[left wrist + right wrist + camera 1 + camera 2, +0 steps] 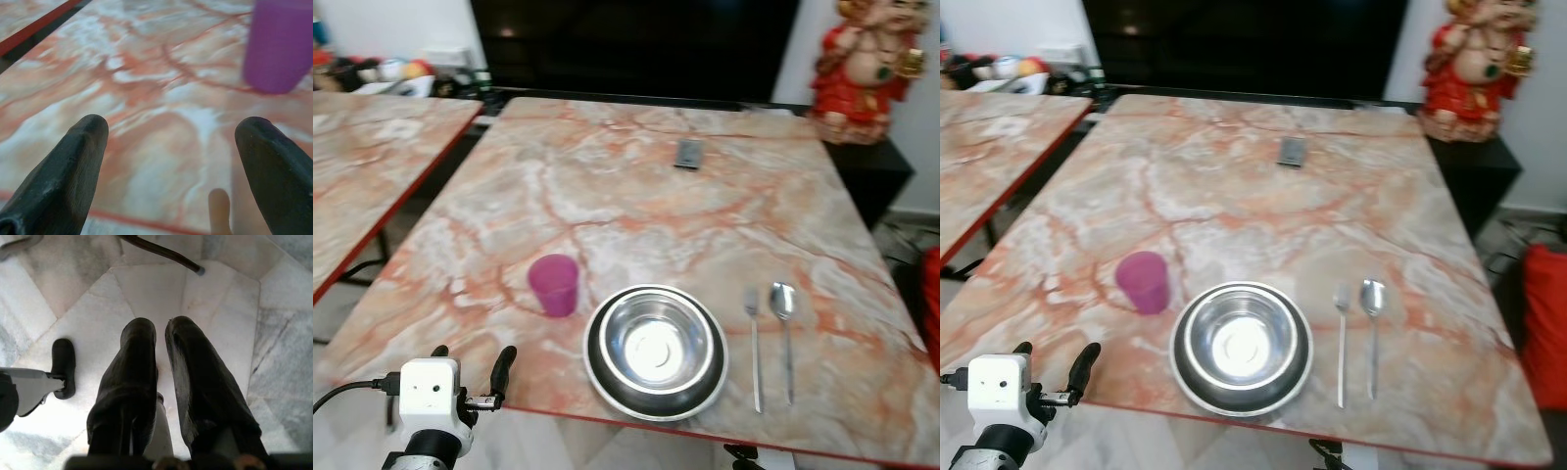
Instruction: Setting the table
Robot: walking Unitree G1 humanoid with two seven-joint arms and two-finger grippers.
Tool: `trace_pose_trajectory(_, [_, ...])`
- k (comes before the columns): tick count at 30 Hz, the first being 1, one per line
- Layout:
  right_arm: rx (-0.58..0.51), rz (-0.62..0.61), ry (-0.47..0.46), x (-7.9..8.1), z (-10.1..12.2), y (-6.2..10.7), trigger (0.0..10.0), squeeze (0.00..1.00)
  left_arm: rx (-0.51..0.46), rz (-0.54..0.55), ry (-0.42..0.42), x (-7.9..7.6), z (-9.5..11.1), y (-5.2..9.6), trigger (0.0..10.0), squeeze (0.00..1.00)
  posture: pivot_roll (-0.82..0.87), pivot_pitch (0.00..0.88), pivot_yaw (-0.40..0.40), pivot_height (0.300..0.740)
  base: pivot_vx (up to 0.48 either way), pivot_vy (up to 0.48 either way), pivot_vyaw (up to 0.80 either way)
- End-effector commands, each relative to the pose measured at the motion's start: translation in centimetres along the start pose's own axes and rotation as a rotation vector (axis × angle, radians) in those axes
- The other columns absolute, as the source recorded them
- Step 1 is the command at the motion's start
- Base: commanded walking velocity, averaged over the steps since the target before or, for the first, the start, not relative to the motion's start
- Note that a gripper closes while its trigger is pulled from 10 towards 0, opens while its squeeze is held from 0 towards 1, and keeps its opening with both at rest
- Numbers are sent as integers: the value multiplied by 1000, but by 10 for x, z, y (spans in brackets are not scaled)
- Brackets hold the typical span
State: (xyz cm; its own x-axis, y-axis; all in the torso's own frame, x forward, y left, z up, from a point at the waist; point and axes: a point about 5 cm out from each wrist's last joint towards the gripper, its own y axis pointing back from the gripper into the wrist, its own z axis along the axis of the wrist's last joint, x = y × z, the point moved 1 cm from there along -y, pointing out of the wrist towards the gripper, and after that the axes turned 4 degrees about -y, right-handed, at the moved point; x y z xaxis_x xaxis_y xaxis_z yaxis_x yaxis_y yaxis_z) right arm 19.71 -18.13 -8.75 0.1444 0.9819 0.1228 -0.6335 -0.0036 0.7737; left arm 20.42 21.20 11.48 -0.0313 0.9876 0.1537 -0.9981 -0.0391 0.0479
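Here left pincer (470, 360) released near purple cup (554, 284); right pincer (161, 340) clenched, empty.

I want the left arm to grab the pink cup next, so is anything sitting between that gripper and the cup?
Nothing visible does. The left gripper is open at the table's near edge, and bare marble lies between its fingers and the pink cup. The steel bowl stands off to the cup's right, out of that path.
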Motion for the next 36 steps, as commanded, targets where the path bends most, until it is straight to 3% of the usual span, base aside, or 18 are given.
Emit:
trace_pose_trajectory(1, [12,-12,-18,-2,-5,1,10000,0,3,-8,0,-1,-2,0,10000,0,65,101,-21,740,0,0,0])
trace_pose_trajectory(10, [12,-13,-9,-2,-4,1,10000,0,16,-1,-8,-1,-5,3,10000,0,67,101,-22,740,0,0,0])
trace_pose_trajectory(13, [13,-13,-12,-2,-5,1,10000,0,10,98,-46,12,-8,7,10000,0,66,98,-17,740,0,0,456])
trace_pose_trajectory(15, [12,-15,-18,-2,-6,1,10000,0,15,274,-107,34,-11,13,10000,0,64,96,-15,740,0,0,0])
trace_pose_trajectory(17, [12,-16,-19,-2,-6,1,10000,0,19,313,-115,39,-11,15,10000,0,64,96,-15,740,0,0,0])
trace_pose_trajectory(18, [12,-19,-24,-2,-6,1,10000,0,43,467,-143,61,-15,23,10000,0,65,94,-14,740,0,0,0])
trace_pose_trajectory(20, [12,-21,-27,-2,-6,1,10000,0,64,546,-170,75,-18,30,10000,0,65,94,-14,740,0,0,0])
trace_pose_trajectory(24, [14,-24,-30,-2,-7,1,10000,0,165,627,-204,94,-36,43,10000,0,68,87,-10,740,0,0,0])
trace_pose_trajectory(26, [14,-27,-33,-2,-7,2,10000,0,269,648,-186,101,-57,51,10000,0,69,86,-9,740,0,0,0])
trace_pose_trajectory(31, [15,-29,-34,-2,-8,2,10000,0,507,716,-227,118,-107,91,10000,0,66,78,-8,740,0,0,0])
trace_pose_trajectory(33, [15,-31,-35,-2,-9,2,10000,0,546,722,-217,119,-116,98,10000,0,68,77,-7,740,0,0,0])
trace_pose_trajectory(36, [16,-35,-37,-2,-9,2,10000,0,727,598,-110,103,-157,114,10000,0,70,75,-9,740,0,0,0])
